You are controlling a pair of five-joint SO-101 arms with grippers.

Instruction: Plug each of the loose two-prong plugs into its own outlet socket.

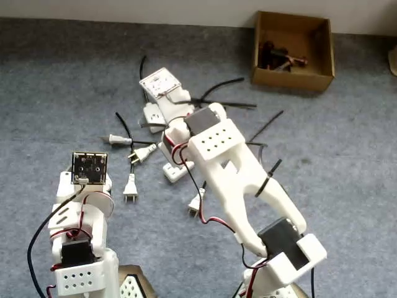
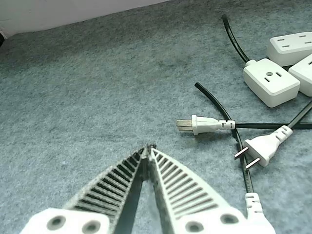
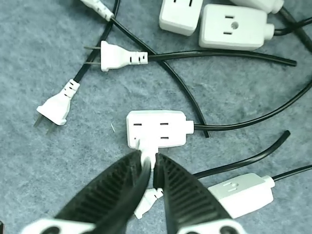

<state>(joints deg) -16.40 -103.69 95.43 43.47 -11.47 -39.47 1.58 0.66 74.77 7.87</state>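
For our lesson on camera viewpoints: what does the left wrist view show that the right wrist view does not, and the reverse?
Left wrist view: the left gripper, shut and empty over bare carpet. Right wrist view: the right gripper, shut on a white plug against a white outlet block. Shared: loose two-prong plugs on black cords, a white outlet socket with a round ground hole, and the carpet.
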